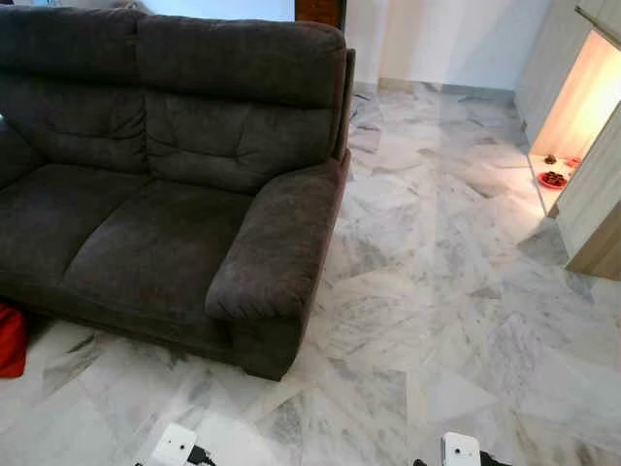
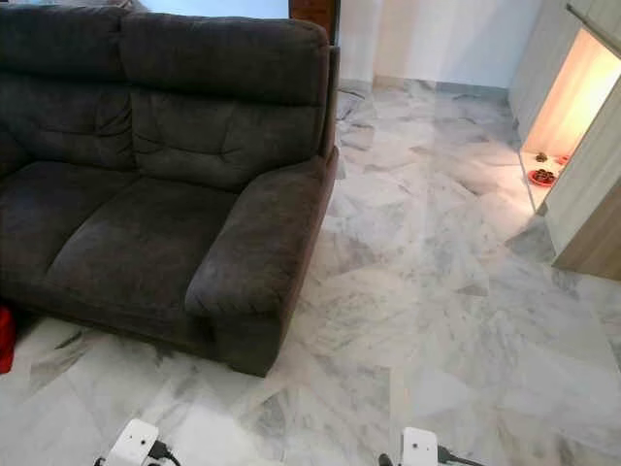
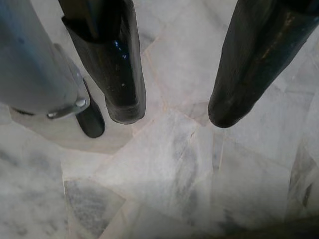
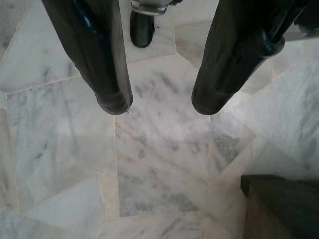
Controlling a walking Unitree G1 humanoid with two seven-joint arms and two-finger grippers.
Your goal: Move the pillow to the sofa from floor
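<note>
**Open marble to the right, sofa blocking the left**

The dark grey sofa (image 1: 165, 184) takes up the left of the scene, its armrest (image 1: 277, 243) jutting nearest. Its seat cushions (image 1: 146, 238) lie bare. To its right the marble floor (image 1: 446, 291) runs open to the far wall. A wooden cabinet (image 1: 592, 184) with a lit niche bounds the right edge. A red object (image 1: 12, 340) sits on the floor just beside the sofa's front, at the left edge.
</note>
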